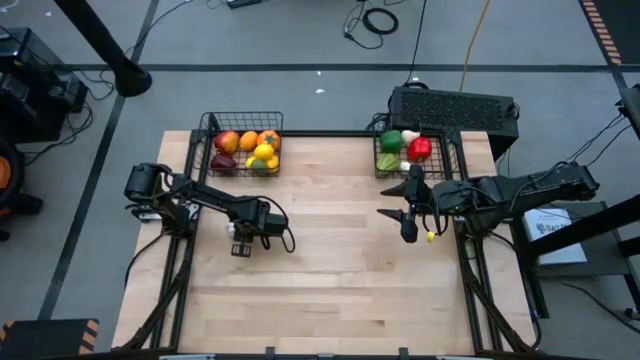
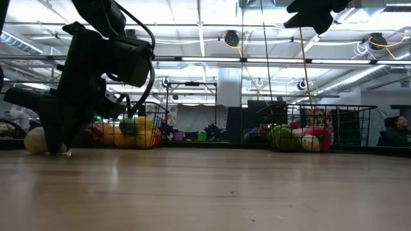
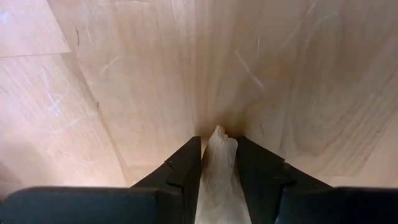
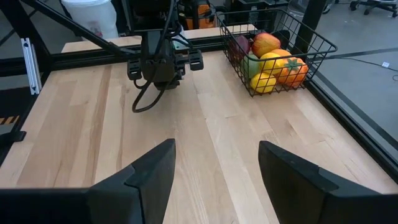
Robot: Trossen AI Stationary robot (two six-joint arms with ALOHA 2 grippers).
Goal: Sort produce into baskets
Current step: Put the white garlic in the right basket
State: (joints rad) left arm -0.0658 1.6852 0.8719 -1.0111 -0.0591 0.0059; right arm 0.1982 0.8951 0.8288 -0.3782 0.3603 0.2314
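While the left end effector (image 1: 240,243) sits low on the worktop (image 1: 330,280) at about nine o'clock from centre, its two fingers (image 3: 180,171) are pinched narrowly on a pale garlic bulb (image 3: 219,168), which the left wrist view shows wedged between them right down against the wood. From the low view that same bulb (image 2: 37,140) peeks out cream-coloured beside the dark arm, touching the boards. Over at three o'clock, the right end effector (image 1: 408,222) hangs above the worktop with its fingers (image 4: 149,171) spread wide and nothing between them. Up at eleven o'clock, the left basket (image 1: 241,128) carries a red apple (image 1: 227,141), oranges, a lemon (image 1: 263,153) and a darker red piece. Across at one o'clock, the right basket (image 1: 455,160) holds a green pepper (image 1: 391,141), a red pepper (image 1: 419,149), a white garlic and another green piece. Just behind that basket sits a black box with vents (image 1: 455,108).
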